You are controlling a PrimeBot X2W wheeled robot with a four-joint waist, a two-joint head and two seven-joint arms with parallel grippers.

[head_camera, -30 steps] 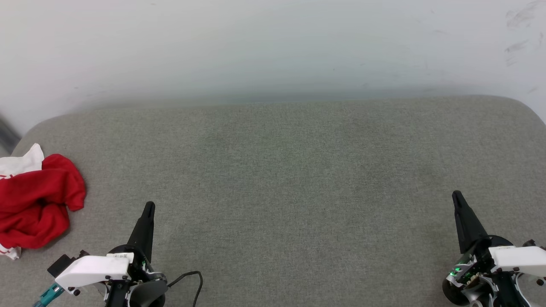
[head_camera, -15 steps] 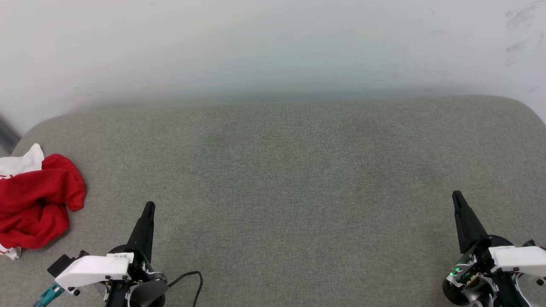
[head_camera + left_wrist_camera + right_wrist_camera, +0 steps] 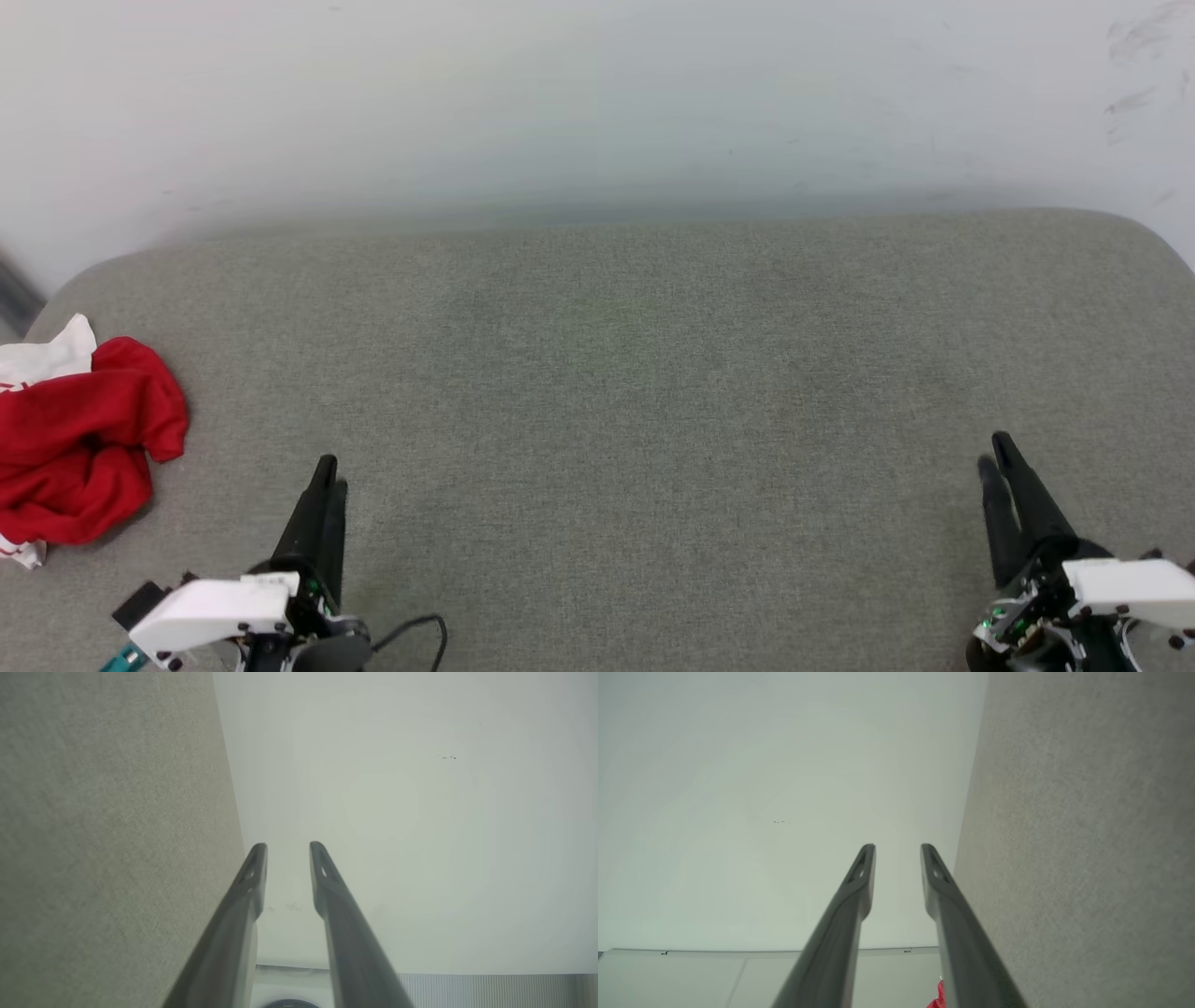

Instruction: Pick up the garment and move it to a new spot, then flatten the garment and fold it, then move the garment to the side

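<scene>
Since a second ago, finds both pincers drawn back toward the lower edge of the head view, with fingers that were pressed together then now slightly parted. Places the left gripper (image 3: 333, 474) at lower left and the right gripper (image 3: 991, 450) at lower right, both over the grey woven fabric cushion (image 3: 607, 373), touching nothing. Confirms in the wrist views a narrow empty gap between the dark fingertips of the left gripper (image 3: 288, 845) and of the right gripper (image 3: 898, 846). Locates the crumpled red jersey garment with white sleeve and striped trim (image 3: 75, 448) at the far left edge of the cushion, near the left gripper but apart from it. Catches a red scrap of it (image 3: 937, 996) low in the right wrist view. Cannot read any lettering on the bunched cloth. Notes a small sticker on the white left wrist housing (image 3: 210, 607), too small to read, a black cable (image 3: 420, 627) beside it, and a plain white wall (image 3: 597, 93) behind.
</scene>
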